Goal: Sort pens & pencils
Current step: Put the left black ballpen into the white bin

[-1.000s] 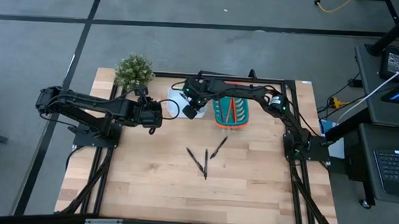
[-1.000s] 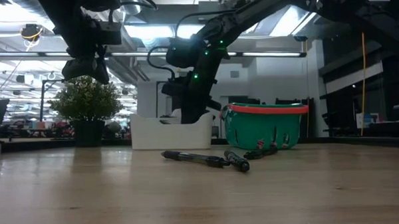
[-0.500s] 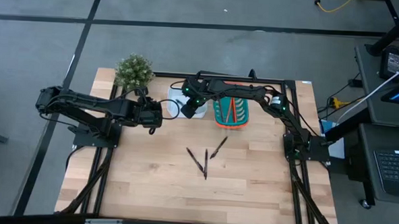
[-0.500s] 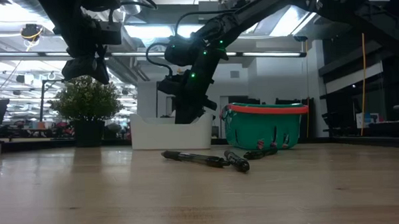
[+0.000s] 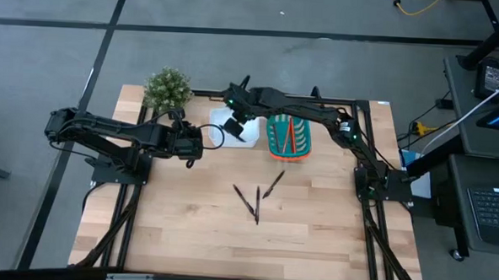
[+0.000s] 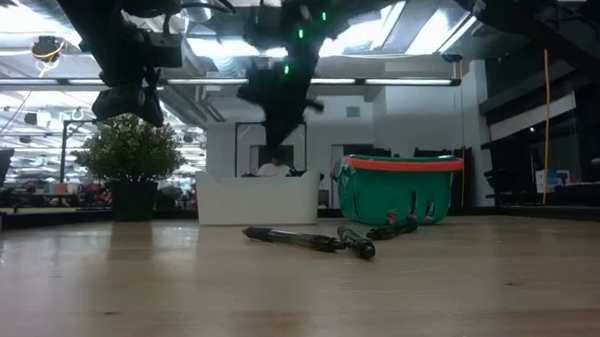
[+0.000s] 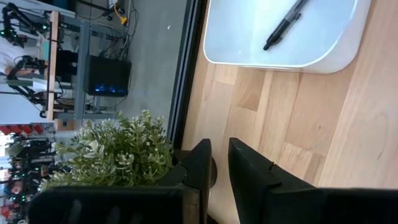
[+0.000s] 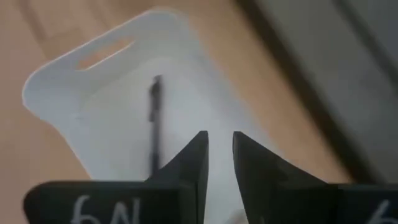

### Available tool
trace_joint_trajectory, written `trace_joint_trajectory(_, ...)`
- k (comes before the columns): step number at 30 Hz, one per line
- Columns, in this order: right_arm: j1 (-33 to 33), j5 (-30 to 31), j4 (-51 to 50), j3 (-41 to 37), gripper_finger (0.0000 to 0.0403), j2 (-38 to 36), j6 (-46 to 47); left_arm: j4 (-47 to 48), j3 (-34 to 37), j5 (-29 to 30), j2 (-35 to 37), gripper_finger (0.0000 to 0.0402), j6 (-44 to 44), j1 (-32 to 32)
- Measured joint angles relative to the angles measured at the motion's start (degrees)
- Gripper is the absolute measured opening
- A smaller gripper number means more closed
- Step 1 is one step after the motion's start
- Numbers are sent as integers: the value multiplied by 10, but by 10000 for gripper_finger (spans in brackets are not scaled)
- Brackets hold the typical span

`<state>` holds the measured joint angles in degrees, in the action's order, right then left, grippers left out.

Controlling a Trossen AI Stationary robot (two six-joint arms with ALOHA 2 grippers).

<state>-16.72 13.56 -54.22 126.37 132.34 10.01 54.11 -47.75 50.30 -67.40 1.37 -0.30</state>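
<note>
R pincer (image 5: pixel 237 104) above the white tray (image 5: pixel 243 133), fingers slightly parted, empty; pen (image 8: pixel 153 124) dropped inside; next swing clear, approach desk pens (image 5: pixel 255 200) w/ fingers wider; L pincer (image 5: pixel 197 144) beside tray, nearly closed, empty.

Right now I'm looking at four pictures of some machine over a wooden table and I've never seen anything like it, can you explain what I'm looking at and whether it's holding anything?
It is a robot with two dark jointed arms, each ending in a two-finger gripper. One picture looks straight down on the table, one looks level across the tabletop, and two come from cameras on the arms' wrists. The job is sorting pens and pencils. From above, the right gripper hangs above the white tray with its fingers slightly apart and nothing between them. One pen lies in that tray. The left gripper waits beside the tray, near a small potted plant, also holding nothing. Three more pens lie loose on the wooden table. The red and orange pencils sit in the green basket.
</note>
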Motion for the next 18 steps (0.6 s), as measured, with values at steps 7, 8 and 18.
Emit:
trace_joint_trajectory(7, 34, 181, -153, 56, 76, -53, 4, 0, 0, -20, 0, 50, 1, -2)
trace_joint_trajectory(8, 40, 220, -184, 56, 76, -66, 18, -1, 0, -27, 0, 50, 1, -4)
trace_joint_trajectory(18, 77, 446, -326, 55, 76, -156, 58, -122, 0, -159, -12, 50, -60, -45)
